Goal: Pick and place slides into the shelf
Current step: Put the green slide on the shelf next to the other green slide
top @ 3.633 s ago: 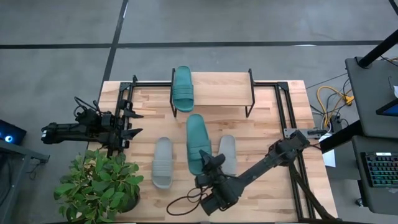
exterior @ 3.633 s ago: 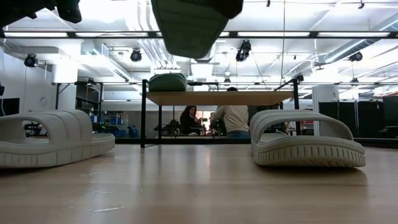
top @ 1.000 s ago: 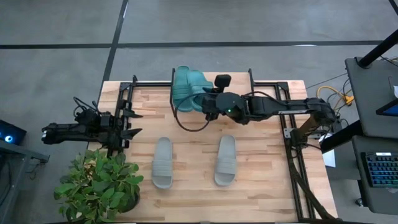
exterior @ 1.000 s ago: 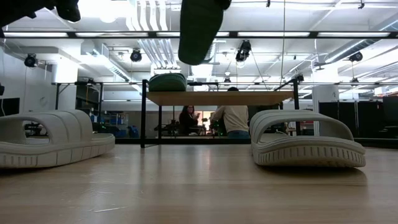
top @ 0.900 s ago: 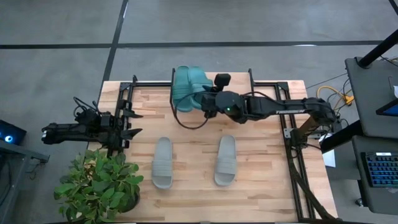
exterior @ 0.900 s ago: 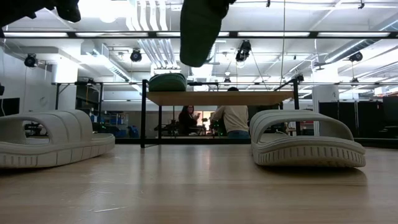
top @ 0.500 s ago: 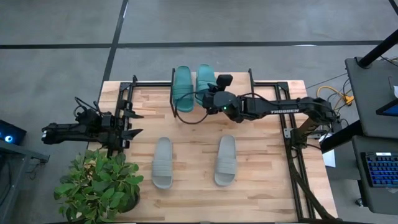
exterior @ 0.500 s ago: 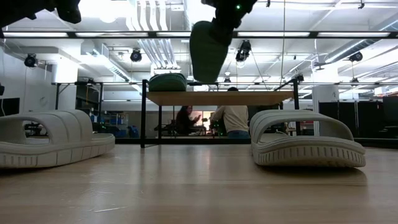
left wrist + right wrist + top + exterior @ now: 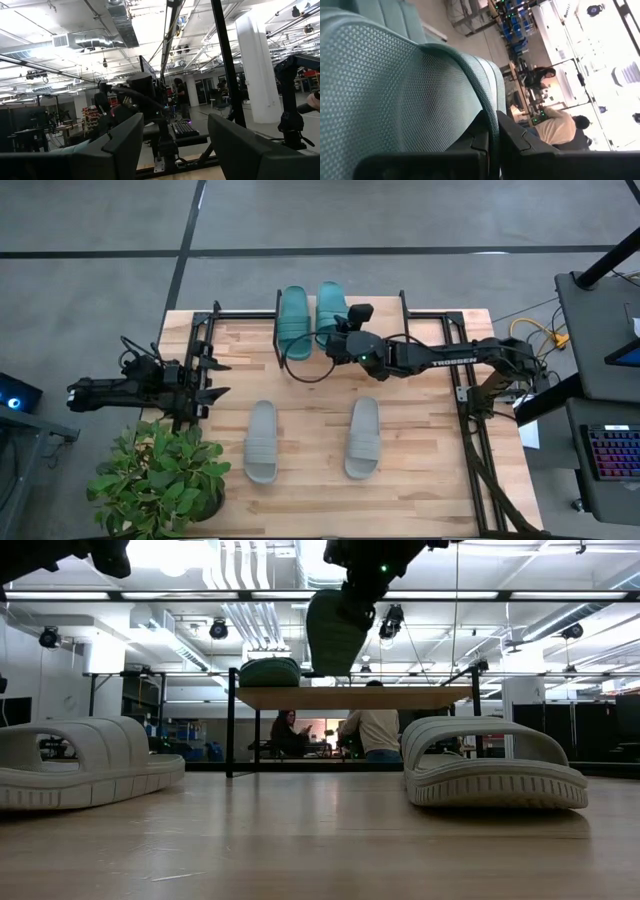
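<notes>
I am at the placing step for the second teal slide [image 9: 330,307]: my right gripper [image 9: 343,340] is clamped tight on the edge of its strap, holding it above the shelf [image 9: 375,328], just beside the first teal slide [image 9: 293,319] that already sits at the shelf's left end. From table height the held slide hangs tilted, heel down, a little clear of the plank, so I judge it is not yet resting. What the next move calls for, as I see it, is to lower it until the sole lies flat on the plank, parallel to its mate and not overlapping it, then let go and back away without dragging the toe off the near edge. My left gripper [image 9: 205,375] waits well off to the shelf's left, near the table's edge, its fingers apart and holding nothing. The two grey slides remain for later: the left grey slide [image 9: 262,440] and the right grey slide [image 9: 363,437] lie flat on the wooden tabletop [image 9: 420,450] in front of the shelf, well apart from each other. A potted plant [image 9: 165,478] stands at the table's near-left corner. Beyond the table is a wide workshop hall with ceiling ducts and lights, and a person [image 9: 379,732] sits at a desk behind the shelf.
</notes>
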Controlling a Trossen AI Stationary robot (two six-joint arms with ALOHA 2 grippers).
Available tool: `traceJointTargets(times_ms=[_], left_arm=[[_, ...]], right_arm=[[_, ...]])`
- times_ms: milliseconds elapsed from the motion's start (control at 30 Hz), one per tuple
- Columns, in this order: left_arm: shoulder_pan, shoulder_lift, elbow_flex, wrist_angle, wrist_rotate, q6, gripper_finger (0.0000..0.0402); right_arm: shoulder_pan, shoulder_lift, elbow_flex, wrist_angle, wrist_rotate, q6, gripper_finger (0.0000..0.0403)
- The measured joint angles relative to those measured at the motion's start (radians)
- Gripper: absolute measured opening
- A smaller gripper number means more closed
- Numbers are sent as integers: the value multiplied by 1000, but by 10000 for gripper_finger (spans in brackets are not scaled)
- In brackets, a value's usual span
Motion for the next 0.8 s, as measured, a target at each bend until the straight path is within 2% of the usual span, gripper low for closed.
traceJointTargets(times_ms=[433, 533, 700, 800], left_arm=[[0, 0, 0, 2, 0, 0, 208], [0, 1, 0, 3, 0, 3, 208], [0, 1, 0, 2, 0, 7, 208], [0, 0, 0, 2, 0, 7, 208]], right_arm=[[0, 0, -79, 32, 20, -14, 9], [10, 0, -129, 136, 26, -77, 9], [24, 0, -224, 425, 38, -242, 9], [24, 0, -252, 468, 41, -272, 9]])
